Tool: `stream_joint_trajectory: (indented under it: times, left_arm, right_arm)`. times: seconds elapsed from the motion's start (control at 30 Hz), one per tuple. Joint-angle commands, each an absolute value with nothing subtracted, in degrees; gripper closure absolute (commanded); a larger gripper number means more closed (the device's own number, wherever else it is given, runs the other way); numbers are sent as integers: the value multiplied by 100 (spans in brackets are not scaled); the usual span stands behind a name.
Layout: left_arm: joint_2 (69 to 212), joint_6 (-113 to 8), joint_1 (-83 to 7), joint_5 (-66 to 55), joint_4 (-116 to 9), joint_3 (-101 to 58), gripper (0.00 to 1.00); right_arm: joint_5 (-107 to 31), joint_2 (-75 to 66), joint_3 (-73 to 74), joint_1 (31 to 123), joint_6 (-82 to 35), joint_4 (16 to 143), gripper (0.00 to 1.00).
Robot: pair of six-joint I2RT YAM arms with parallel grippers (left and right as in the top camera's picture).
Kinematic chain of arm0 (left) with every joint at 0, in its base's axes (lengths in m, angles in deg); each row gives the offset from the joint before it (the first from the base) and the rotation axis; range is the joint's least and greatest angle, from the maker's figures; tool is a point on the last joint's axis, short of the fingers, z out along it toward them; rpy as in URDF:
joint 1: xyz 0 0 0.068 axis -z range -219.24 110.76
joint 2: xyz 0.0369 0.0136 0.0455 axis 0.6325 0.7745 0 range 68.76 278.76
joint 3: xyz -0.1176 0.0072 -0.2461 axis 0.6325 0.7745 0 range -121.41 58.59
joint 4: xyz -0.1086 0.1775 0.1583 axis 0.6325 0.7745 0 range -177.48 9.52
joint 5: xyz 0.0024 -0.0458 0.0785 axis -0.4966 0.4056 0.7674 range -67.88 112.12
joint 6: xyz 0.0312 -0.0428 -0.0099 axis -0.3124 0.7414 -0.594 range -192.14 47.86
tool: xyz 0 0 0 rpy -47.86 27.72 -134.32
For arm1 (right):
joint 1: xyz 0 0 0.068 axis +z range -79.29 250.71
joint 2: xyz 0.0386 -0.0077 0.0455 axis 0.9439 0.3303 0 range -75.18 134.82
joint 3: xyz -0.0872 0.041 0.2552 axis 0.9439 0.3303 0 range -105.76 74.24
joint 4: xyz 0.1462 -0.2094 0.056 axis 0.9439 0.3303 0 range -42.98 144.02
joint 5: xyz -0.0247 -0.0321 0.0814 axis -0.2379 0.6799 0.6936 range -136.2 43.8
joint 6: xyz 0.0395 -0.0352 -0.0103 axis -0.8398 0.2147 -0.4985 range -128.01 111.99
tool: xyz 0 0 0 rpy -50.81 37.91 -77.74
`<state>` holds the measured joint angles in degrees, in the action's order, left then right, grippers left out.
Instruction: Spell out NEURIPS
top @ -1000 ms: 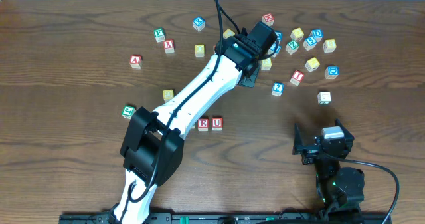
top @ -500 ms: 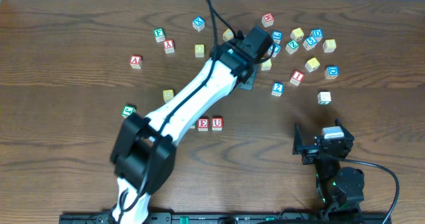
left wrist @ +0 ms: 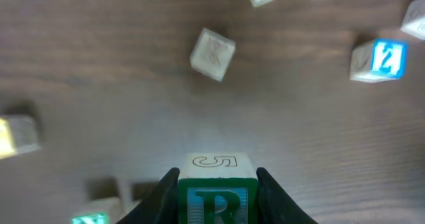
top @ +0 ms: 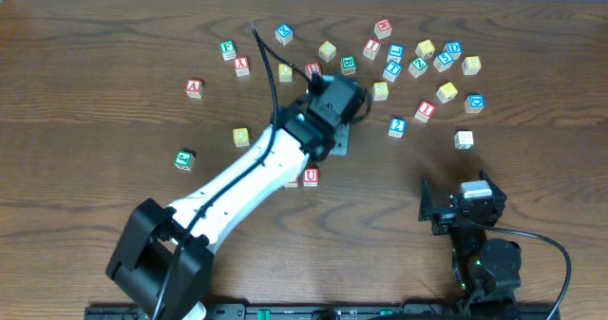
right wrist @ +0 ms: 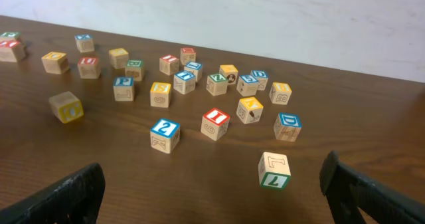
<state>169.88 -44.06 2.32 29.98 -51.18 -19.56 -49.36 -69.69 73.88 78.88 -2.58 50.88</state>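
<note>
My left gripper (left wrist: 216, 184) is shut on the green R cube (left wrist: 216, 196), held off the table; the overhead view shows only the gripper head (top: 338, 103) and hides the cube. The red U cube (top: 311, 177) lies in front of it. My left arm mostly covers the E cube next to the U. A green N cube (left wrist: 90, 218) peeks in at the wrist view's lower left edge. The red I cube (top: 426, 110) (right wrist: 215, 123) sits among the loose cubes. My right gripper (top: 454, 210) (right wrist: 211, 177) rests open and holds nothing, near the front right.
Several loose lettered cubes lie scattered along the back right (top: 425, 48). A blue 2 cube (top: 397, 125) (left wrist: 380, 59) and a green 7 cube (top: 464, 140) (right wrist: 274, 171) lie nearer the right gripper. Red cubes (top: 194, 87) and a green cube (top: 183, 159) sit at the left.
My left arm has pulled back from the far cluster toward the near left, carrying the R cube closer to the U. The right arm has not moved.
</note>
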Motion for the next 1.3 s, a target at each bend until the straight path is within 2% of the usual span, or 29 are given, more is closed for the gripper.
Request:
stream_joint_trajectory:
  times: [0.0,0.47,1.27]
  left_arm:
    - [16840,-3875,484,3013,-5354,-1536,92]
    - [16840,-3093,912,3077,-5829,-944,92]
    - [16842,-2977,912,3160,-6216,-402,93]
  right_arm:
    - [-4921,-6993,7393,7862,-282,5112,1]
    - [-4921,-6993,7393,7862,-282,5112,1]
    - [-4921,-6993,7393,7862,-282,5112,1]
